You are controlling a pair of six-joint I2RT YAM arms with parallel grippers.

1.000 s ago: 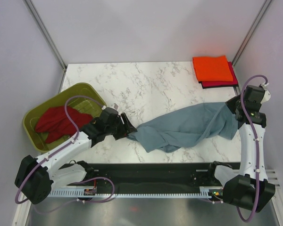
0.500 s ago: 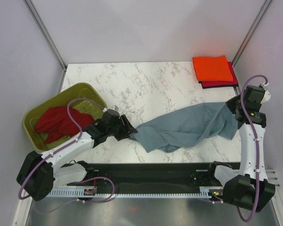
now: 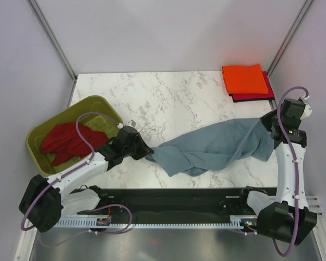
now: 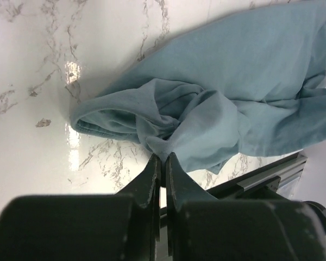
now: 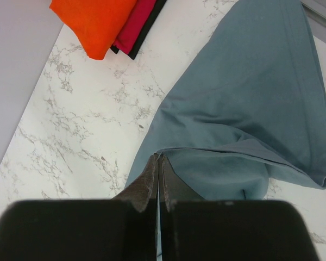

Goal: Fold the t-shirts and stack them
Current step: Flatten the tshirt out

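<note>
A slate blue-grey t-shirt (image 3: 217, 145) lies rumpled across the front of the marble table, stretched between both arms. My left gripper (image 3: 148, 154) is shut on its bunched left end (image 4: 163, 138). My right gripper (image 3: 271, 126) is shut on its right edge (image 5: 206, 163), holding that end slightly raised. A folded bright orange t-shirt (image 3: 243, 79) rests on a folded magenta-red t-shirt (image 3: 267, 89) at the back right; both also show in the right wrist view, the orange t-shirt (image 5: 95, 22) above the magenta-red t-shirt (image 5: 137, 22). A dark red t-shirt (image 3: 68, 140) is crumpled in the tub.
An olive-green plastic tub (image 3: 100, 106) stands at the left edge of the table beside my left arm. A black rail (image 3: 179, 198) runs along the near edge. Pale walls close in the table on both sides and at the back.
My left gripper stayed at the blue-grey shirt's left end and went from open to shut on it. The right arm has stayed still.
</note>
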